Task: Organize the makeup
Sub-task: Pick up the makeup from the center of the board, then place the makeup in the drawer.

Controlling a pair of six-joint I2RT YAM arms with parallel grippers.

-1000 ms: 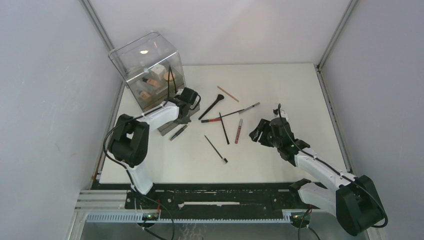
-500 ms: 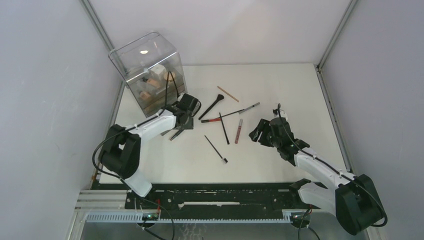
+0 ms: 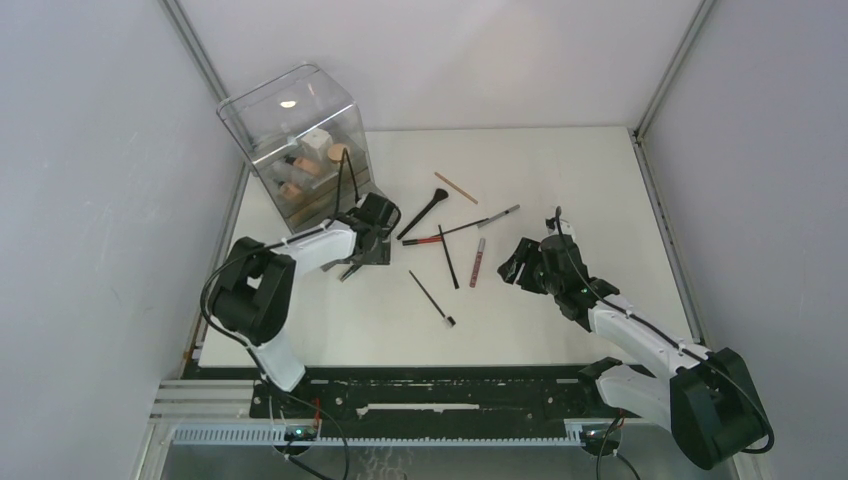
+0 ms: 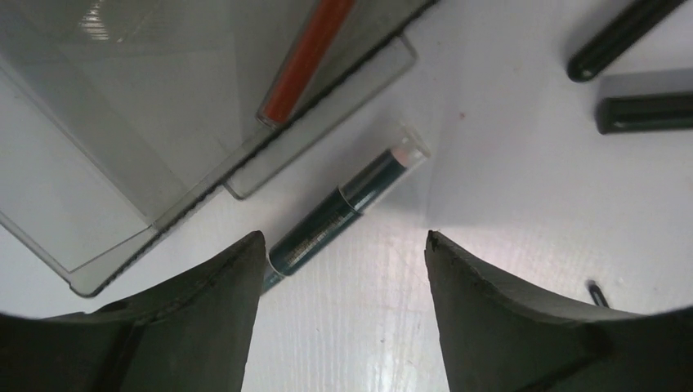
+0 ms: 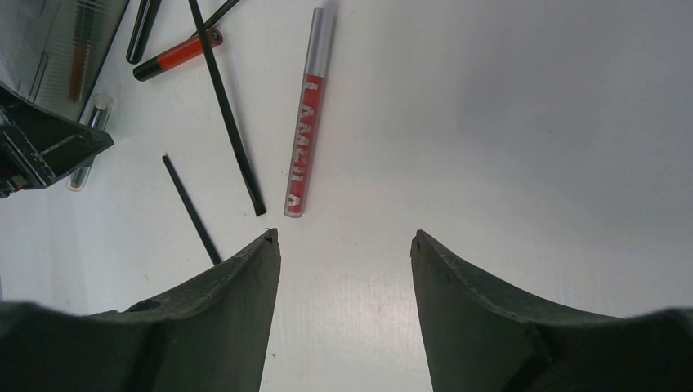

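Observation:
My left gripper (image 4: 345, 241) (image 3: 368, 248) is open and empty, low over the table. A dark teal makeup stick with a clear cap (image 4: 351, 204) (image 3: 355, 266) lies just ahead of it, its lower end beside my left finger. Behind it a clear drawer (image 4: 122, 163) holds an orange-red tube (image 4: 306, 57). My right gripper (image 5: 345, 235) (image 3: 525, 265) is open and empty, with a red lip tube (image 5: 306, 114) (image 3: 478, 262) lying ahead of it. Thin black brushes (image 5: 225, 106) (image 3: 432, 298) and a red tube with a black cap (image 5: 176, 53) lie mid-table.
The big clear plastic box (image 3: 290, 140) stands at the back left with small cosmetics inside. A black brush with a wide head (image 3: 425, 215), a tan stick (image 3: 455, 187) and a grey pencil (image 3: 497, 216) lie behind the other makeup. Walls enclose the table.
My left gripper has opened wide and shifted slightly nearer, away from the box and over the teal stick. The right arm has not moved.

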